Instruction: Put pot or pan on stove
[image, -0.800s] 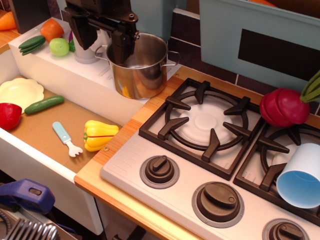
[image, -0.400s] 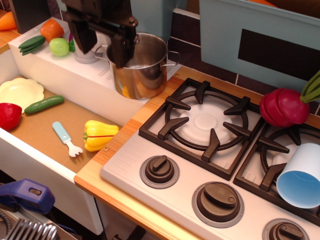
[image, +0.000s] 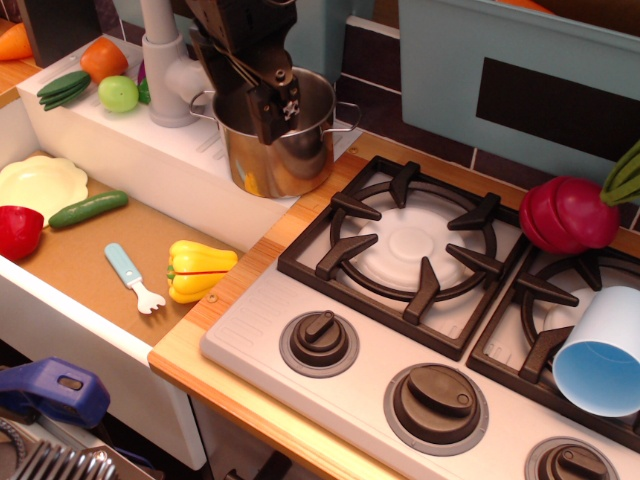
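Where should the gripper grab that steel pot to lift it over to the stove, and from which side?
Grip the steel pot by its rim, coming straight down from above with one finger inside the wall and one outside. It stands upright with its mouth open, and the thin wall suits a pinch better than the small wire loop handles. The gripper already hangs over the near rim.

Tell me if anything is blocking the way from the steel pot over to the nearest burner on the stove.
Nothing visible does. The pot sits just left of the stove, and the nearest burner is bare. The radish and blue cup sit on the far right burner, outside that path.
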